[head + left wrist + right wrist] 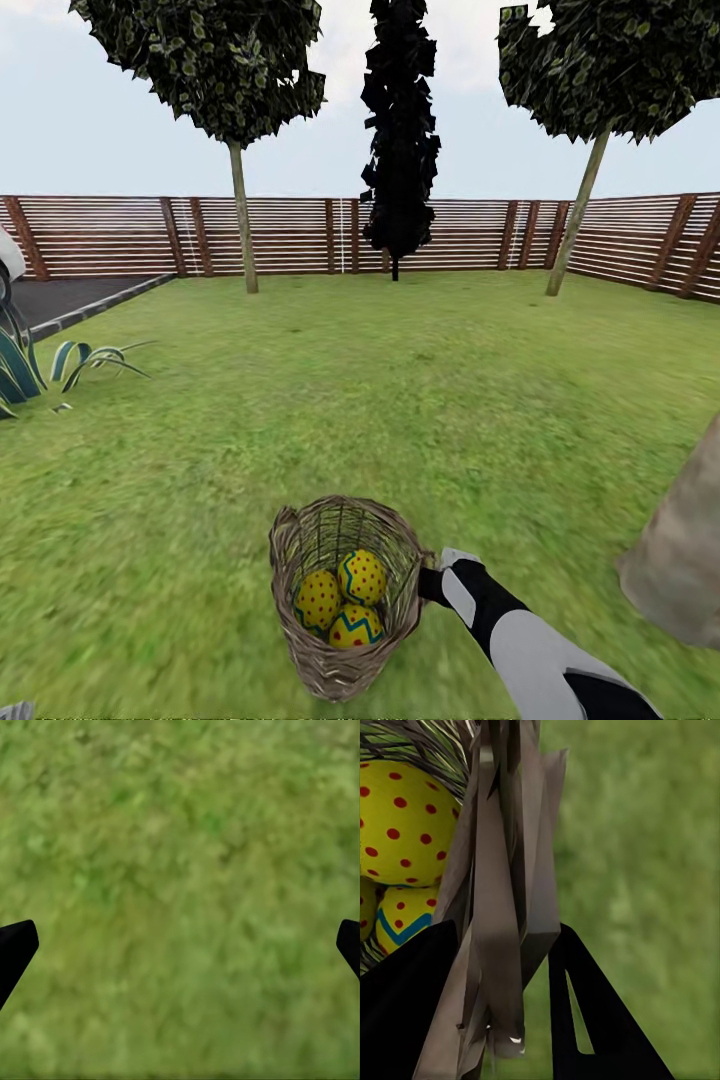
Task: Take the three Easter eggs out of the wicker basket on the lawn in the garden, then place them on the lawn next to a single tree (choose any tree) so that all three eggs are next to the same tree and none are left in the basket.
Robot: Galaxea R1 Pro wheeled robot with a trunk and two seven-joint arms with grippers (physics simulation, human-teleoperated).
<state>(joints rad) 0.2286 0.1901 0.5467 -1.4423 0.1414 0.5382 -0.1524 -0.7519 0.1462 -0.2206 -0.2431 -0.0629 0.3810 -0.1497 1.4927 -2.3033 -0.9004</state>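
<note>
The wicker basket (pixel 340 600) sits low in the head view, its opening tipped toward me. Three yellow Easter eggs lie inside: a red-dotted egg (pixel 318 598), an egg with a blue zigzag (pixel 362 577) and another banded egg (pixel 356 627). My right gripper (pixel 432 585) is shut on the basket's right rim. In the right wrist view the woven rim (pixel 502 907) is pinched in the right gripper (pixel 502 1020), with a dotted egg (pixel 401 825) beside it. My left gripper (pixel 180 945) is open over bare lawn (pixel 180 832).
A thick grey-brown trunk (pixel 680 560) stands close at the right edge. Two leafy trees (pixel 243 220) (pixel 580 210) and a narrow black tree (pixel 400 130) line the slat fence (pixel 280 235). A spiky plant (pixel 30 365) and paving (pixel 70 298) lie left.
</note>
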